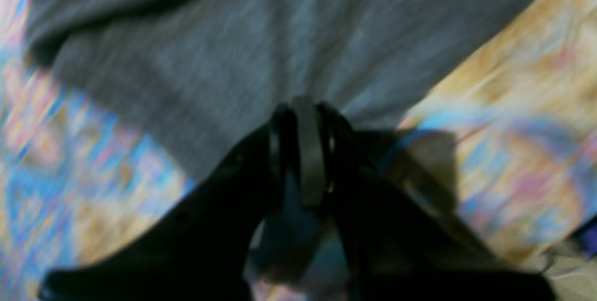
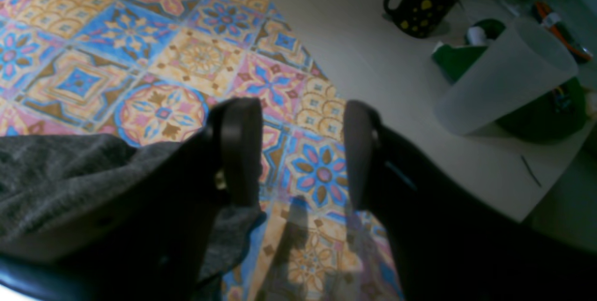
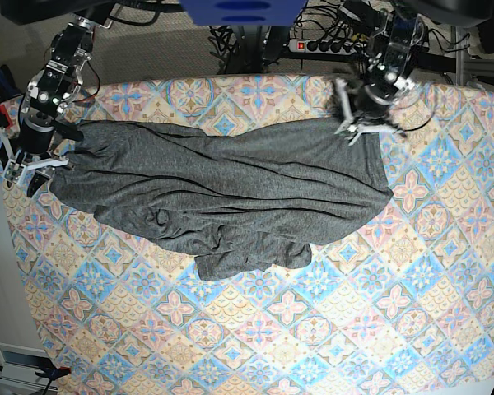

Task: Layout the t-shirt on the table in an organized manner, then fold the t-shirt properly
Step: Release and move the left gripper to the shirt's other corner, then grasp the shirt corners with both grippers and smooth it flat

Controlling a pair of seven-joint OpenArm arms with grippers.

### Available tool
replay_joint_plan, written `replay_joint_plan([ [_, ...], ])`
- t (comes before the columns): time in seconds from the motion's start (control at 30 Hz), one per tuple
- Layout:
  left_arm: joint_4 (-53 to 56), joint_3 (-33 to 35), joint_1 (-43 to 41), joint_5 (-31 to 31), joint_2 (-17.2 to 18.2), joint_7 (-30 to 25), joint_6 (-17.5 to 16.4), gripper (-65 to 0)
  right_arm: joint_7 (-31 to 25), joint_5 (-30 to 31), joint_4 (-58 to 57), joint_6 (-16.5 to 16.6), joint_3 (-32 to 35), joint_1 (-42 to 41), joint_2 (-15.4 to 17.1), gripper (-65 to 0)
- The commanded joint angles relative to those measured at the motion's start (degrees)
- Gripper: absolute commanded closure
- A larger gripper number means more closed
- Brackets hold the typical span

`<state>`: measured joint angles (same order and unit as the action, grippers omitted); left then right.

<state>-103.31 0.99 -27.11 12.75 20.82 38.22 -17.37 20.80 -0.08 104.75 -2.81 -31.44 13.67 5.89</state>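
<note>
The dark grey t-shirt (image 3: 230, 189) lies crumpled across the far half of the patterned table (image 3: 329, 329), with folds bunched along its near edge. My left gripper (image 3: 350, 122) is at the shirt's far right corner. In the left wrist view the left gripper (image 1: 303, 112) is shut on a pinch of the t-shirt (image 1: 224, 58), and the fabric fans out taut from the fingertips. My right gripper (image 3: 31, 169) stands at the shirt's left end. In the right wrist view the right gripper (image 2: 301, 114) is open over bare cloth, with the t-shirt (image 2: 56, 179) beside its left finger (image 2: 240, 151).
Past the table's edge (image 2: 322, 72), on a pale surface, stand a black mug with yellow dots (image 2: 419, 2), a tipped translucent cup (image 2: 503, 77) and green items (image 2: 457, 58). A power strip (image 3: 329, 45) and cables lie behind the table.
</note>
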Motion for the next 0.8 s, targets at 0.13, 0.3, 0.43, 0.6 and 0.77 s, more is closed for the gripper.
replay_joint_plan([
  [0.13,-0.83,-2.01,-4.75,4.78,1.12,7.81,0.79,-3.9,-1.68,-0.32,1.32,-0.22,-0.08,-0.26,0.75,-27.1],
  [0.3,-1.0,-2.09,-4.84,12.96,-4.42,7.72,0.88,-6.1,-1.41,-0.32,2.2,-0.22,-0.43,-0.26,-0.4,-27.1],
  [0.43,-0.65,-1.83,-6.6,24.83,-8.29,7.28,0.62,-6.0,-1.41,-0.41,2.55,-0.22,-0.43,0.35,-0.4,-27.1],
  [0.6,-0.65,-4.73,-9.06,27.99,-7.68,5.7,0.53,-4.0,-1.68,-0.41,2.55,-0.22,-0.16,1.14,-0.4,-27.1],
  [0.77,-0.65,-10.36,-12.93,27.91,-7.15,1.74,0.53,-3.9,-1.68,-0.41,2.55,-0.22,-0.43,1.23,-0.4,-27.1],
])
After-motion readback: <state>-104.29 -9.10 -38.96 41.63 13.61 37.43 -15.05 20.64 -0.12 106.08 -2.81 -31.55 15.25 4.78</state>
